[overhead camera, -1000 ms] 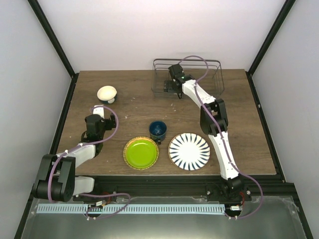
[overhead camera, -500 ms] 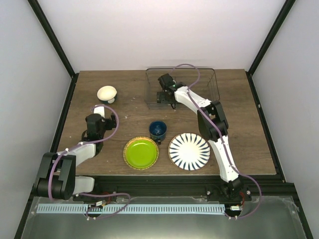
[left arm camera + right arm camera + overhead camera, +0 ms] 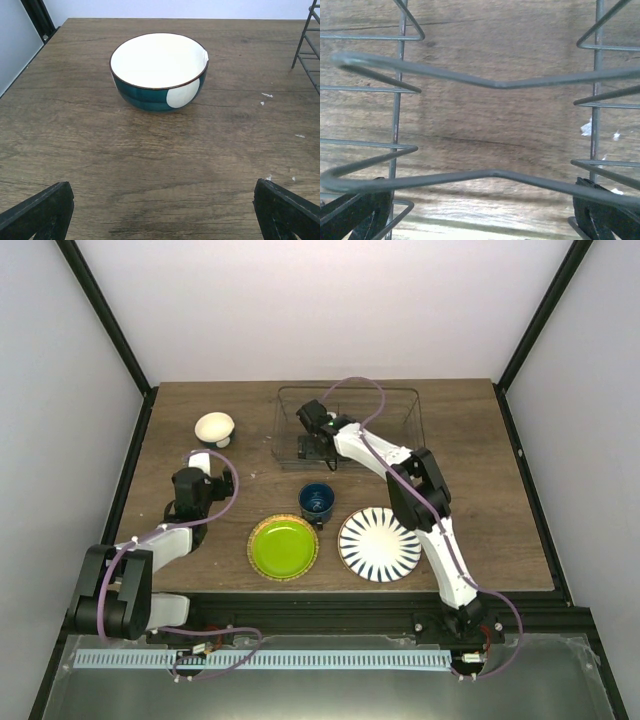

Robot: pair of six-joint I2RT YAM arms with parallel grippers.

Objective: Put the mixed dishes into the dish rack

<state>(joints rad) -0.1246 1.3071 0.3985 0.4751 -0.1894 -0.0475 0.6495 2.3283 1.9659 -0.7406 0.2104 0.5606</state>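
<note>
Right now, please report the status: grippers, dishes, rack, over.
Left gripper open, empty, facing bowl, nothing between. Right gripper open, low inside dish rack. Mug, green plate, striped plate and bowl on table, none racked.

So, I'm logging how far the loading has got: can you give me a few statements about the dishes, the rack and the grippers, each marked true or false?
1. The dish rack holds no dishes. True.
2. The mug stands in the rack. False: it stands on the table, just beyond the green plate.
3. The left gripper is shut on the bowl. False: its jaws are open, and the bowl stands ahead of it, untouched.
4. The right gripper is at the rack with its jaws open. True.
5. In the top view, the green plate lies left of the striped plate. True.
</note>
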